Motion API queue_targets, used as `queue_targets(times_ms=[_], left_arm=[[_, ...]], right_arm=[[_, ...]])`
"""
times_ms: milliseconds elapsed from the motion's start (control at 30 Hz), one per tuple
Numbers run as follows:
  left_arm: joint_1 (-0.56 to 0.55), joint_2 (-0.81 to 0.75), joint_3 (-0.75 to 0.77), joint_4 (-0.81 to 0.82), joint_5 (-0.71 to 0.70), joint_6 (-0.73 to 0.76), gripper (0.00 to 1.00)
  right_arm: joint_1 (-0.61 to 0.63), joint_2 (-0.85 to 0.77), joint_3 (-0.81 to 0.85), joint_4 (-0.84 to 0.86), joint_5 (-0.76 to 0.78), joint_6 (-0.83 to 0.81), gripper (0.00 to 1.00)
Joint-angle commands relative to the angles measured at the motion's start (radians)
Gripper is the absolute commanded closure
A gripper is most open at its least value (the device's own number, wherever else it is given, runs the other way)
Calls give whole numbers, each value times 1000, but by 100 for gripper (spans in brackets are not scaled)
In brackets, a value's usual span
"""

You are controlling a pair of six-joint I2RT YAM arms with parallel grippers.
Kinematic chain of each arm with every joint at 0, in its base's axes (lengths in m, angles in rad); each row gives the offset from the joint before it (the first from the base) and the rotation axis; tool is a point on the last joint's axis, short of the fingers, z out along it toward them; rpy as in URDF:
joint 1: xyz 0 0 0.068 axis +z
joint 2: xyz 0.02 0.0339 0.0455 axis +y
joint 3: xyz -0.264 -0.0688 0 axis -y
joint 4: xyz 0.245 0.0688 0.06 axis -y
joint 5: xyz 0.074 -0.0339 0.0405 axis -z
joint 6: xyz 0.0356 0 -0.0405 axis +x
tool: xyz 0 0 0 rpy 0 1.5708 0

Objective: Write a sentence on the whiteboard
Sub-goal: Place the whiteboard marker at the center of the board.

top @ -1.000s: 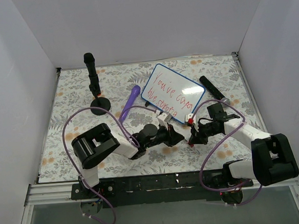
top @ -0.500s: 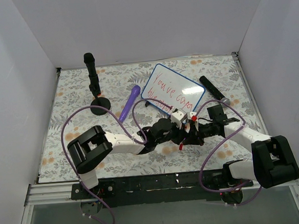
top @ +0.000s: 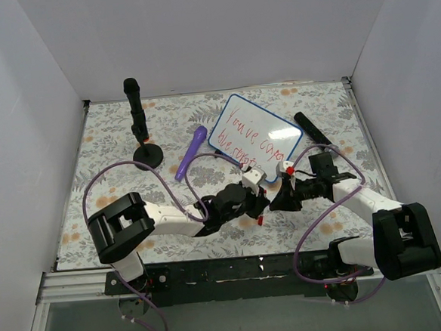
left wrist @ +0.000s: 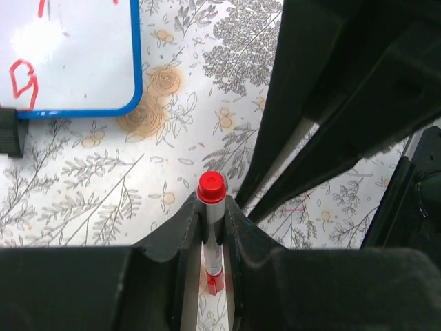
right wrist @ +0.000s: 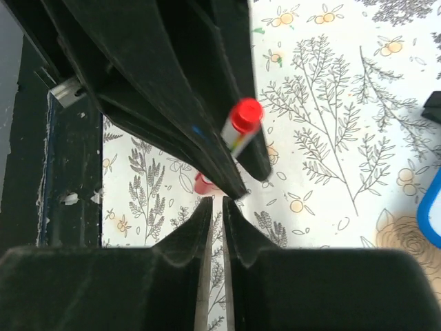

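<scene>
Looks like a pen handover, frozen halfway. Got the left gripper [left wrist: 212,210] clamped hard across the barrel of a slim silver marker with a red cap [left wrist: 211,188], pinched just below that cap. With the cap on, no way to write right now, so probably passing or parking the thing rather than drawing. Found the right gripper [right wrist: 216,205] squeezed down to a narrow slit with nothing inside, tips sitting right by the marker's red tail end but not gripping it.

As for the small glossy white board with rounded corners and a thin blue rim [top: 269,123]: lying cornerwise on the floral-print tablecloth [top: 172,116], just beyond both claws. Already carrying two lines of thin red handwritten script [top: 250,139], starting "You've". Guessing at a job about done.

Worth comparing views. From above: just a black knot of two claws nose to nose, marker reduced to red specks. From the left wrist: a clean look at the pinch, plus the board's near corner. From the right wrist: the only proof of that empty slit, with the marker slanting out of the other claw's black fingers [right wrist: 158,69]. Only visible up top: a purple microphone [top: 191,152] left of the board, a black round-footed stand with an upright post [top: 137,126] farther left, a black stick [top: 311,129] off the board's right edge.
</scene>
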Motion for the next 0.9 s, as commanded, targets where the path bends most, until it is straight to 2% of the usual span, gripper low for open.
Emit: queue_targets(times_ms=[0,233,867], left_arm=[[-32,-68,-101,46,-17,-51,100],[-32,-120,-208,173,-92,-34,100],[-42,-265,-313,275,-249,210,100]], right_arm=[[-15,-20,53,52,-38,3,79],[-15,-12,50,60,-44,6,76],[-47,-21,50,57,-38,-3,77]])
